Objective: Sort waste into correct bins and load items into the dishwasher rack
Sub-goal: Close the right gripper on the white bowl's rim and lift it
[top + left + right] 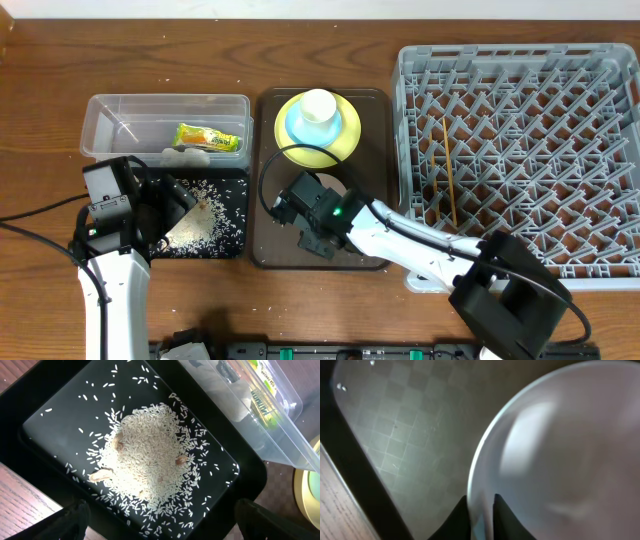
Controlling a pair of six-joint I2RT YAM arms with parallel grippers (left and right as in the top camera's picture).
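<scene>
Item about to be gripped: white bowl point(560, 450), standing on the near half of the dark brown serving tray point(268, 238). The right gripper point(480, 510) was part open around its rim, one finger on either side. Stacked at the far end of the serving tray: yellow plate point(345, 140), light blue bowl point(298, 125) on it, white cup point(318, 105) in the bowl. Right of the serving tray: dishwasher rack point(520, 150), showing only the chopsticks point(448, 170), laid among the pegs on the side nearest the tray. Left of the serving tray, farther back: clear tub point(110, 120), containing the snack wrapper point(208, 137). Left and nearer: black tray point(225, 235), with rice point(150, 455) heaped at its middle and scattered outward. The left gripper point(165, 525) hung over that rice, jaws spread wide, holding nothing. Step judged: waste apparently sorted, crockery loading under way with the white bowl. The next move would call for closing on the rim, lifting the bowl over the tray's lip, carrying it rightward and seating it between the pegs without the thin rim slipping from the pinch.
</scene>
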